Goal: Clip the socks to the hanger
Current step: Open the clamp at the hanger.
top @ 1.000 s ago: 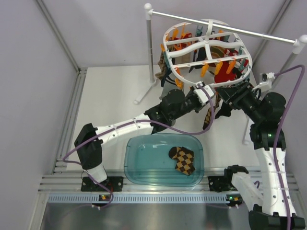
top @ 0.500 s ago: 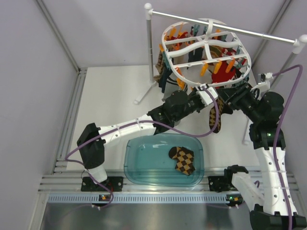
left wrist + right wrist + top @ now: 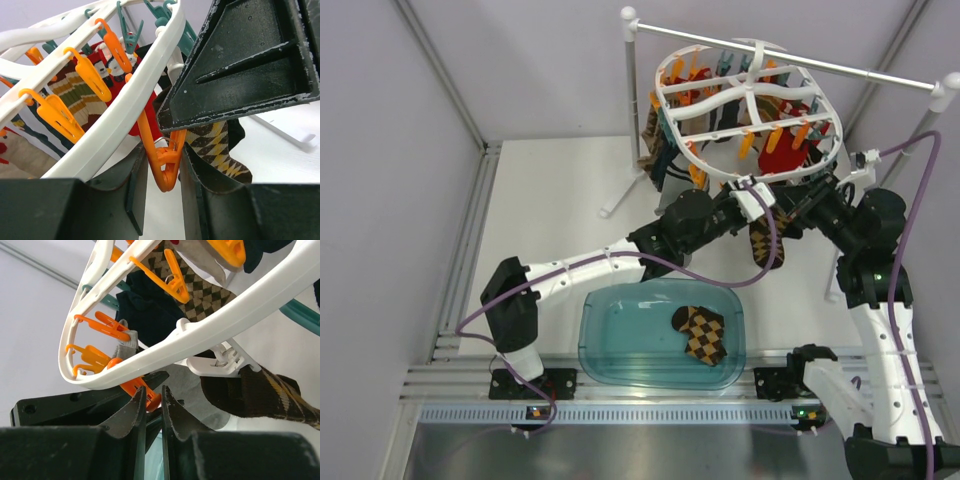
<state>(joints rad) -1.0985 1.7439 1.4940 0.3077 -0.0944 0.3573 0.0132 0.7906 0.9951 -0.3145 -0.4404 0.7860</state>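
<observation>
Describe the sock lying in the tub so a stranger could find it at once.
Find the clear teal tub low in the top view. In its right half lies one sock, alone there. Its brown-and-mustard diamond check sets it apart from the red socks on the hanger.

A see-through blue tub (image 3: 620, 338) sat by the near edge of the white table (image 3: 550, 200). A white rack (image 3: 633, 100) stood at the far edge. A red sock (image 3: 782, 157) hung up high.
</observation>
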